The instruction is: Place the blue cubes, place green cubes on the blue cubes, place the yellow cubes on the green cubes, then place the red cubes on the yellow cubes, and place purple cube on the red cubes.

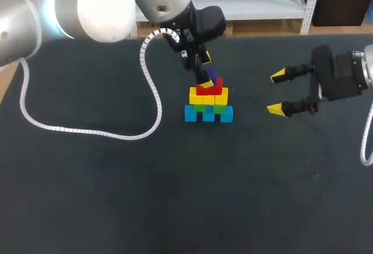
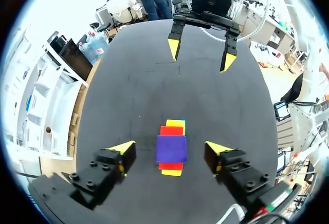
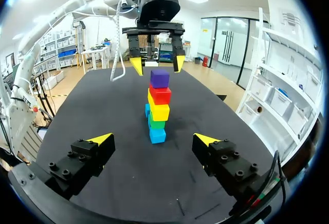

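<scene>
My left claw point(image 3: 157, 64), fingers apart, just above small purple cube point(image 3: 160, 78) capping multicolour block tower point(image 1: 208, 98); right claw point(image 1: 277, 93) spread apart, well clear of tower. Stack looks finished; only retreat left.

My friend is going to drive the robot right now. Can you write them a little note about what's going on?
Left gripper: open, over the tower, one finger on each side of the purple cube, not touching it.
Right gripper: open and empty, off to the side of the tower.
Tower: blue cubes at the bottom, then green cubes, yellow cubes, red cubes, purple on top.
Done: all five layers look stacked.
Left: probably just lift the left arm straight up, gently.
</scene>
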{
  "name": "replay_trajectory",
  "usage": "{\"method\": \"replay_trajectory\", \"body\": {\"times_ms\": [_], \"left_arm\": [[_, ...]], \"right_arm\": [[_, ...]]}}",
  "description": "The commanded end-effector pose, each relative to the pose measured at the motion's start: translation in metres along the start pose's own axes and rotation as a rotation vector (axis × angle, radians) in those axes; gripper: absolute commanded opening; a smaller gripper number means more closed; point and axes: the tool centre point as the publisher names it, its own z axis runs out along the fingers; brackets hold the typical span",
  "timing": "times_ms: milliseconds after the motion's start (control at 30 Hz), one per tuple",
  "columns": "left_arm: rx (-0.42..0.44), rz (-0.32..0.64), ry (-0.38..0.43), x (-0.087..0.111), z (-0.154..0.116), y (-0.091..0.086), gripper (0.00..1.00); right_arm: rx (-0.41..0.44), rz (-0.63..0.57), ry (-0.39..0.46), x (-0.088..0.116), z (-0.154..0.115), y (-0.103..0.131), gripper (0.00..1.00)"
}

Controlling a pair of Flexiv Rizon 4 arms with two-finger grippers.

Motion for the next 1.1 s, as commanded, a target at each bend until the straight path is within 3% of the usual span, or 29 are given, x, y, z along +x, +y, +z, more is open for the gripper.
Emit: {"method": "replay_trajectory", "body": {"times_ms": [33,133,333,633,1100], "left_arm": [[-0.06,0.029,-0.085,0.002,-0.023,-0.004,1.0],[-0.109,0.01,-0.191,0.012,-0.045,-0.008,1.0],[-0.162,-0.044,-0.192,0.045,-0.073,-0.019,1.0],[-0.212,-0.182,-0.19,0.099,-0.088,-0.032,1.0],[-0.221,-0.207,-0.232,0.114,-0.088,-0.04,1.0]], "right_arm": [[0.0,-0.001,-0.002,0.0,0.001,0.0,1.0],[0.0,-0.001,-0.002,0.0,0.001,0.0,1.0],[0.0,-0.001,-0.002,0.0,0.001,0.0,1.0],[0.0,-0.001,-0.002,0.0,0.001,0.0,1.0],[0.0,-0.001,-0.002,0.0,0.001,0.0,1.0]]}}
